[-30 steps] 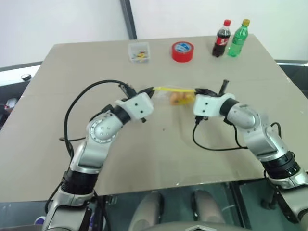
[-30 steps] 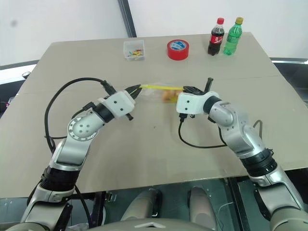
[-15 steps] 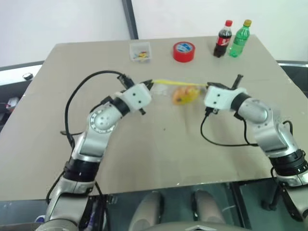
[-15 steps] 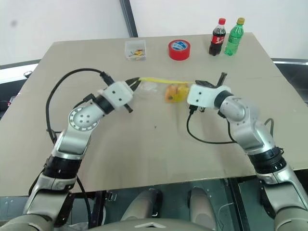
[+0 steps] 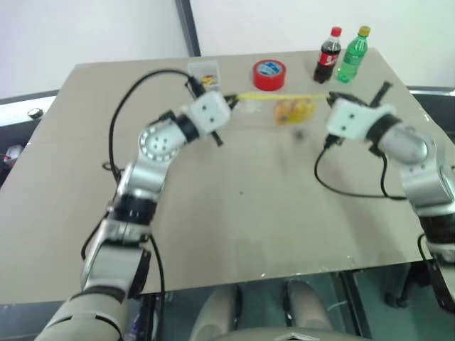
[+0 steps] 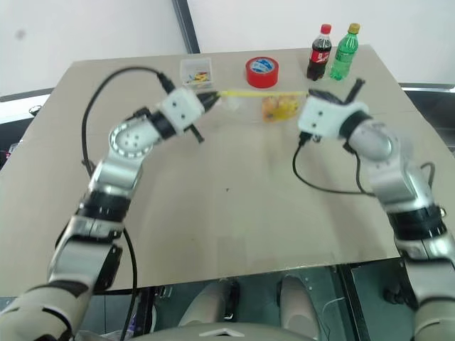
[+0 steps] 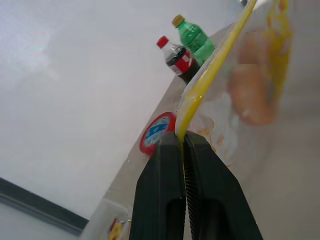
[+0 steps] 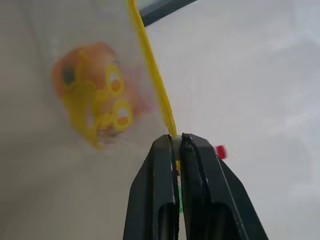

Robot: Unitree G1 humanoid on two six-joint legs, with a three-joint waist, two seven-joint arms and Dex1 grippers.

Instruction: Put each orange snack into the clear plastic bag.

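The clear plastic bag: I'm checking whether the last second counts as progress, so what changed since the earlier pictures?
Both hands, left hand and right hand, lifted the clear plastic bag up and farther from the robot, drawing its yellow seal strip out longer between them. Both stay shut on the strip's ends, with the orange snacks inside. The red tape roll, two bottles and small clear box stayed put.

The snacks point(image 8: 92, 107) inside the bag point(image 5: 284, 108) look like one blurry orange blob, so I cannot count them. The box point(image 7: 117, 227) is cut off by the left wrist picture's edge. The bottle point(image 5: 328, 57) label is too small to read.
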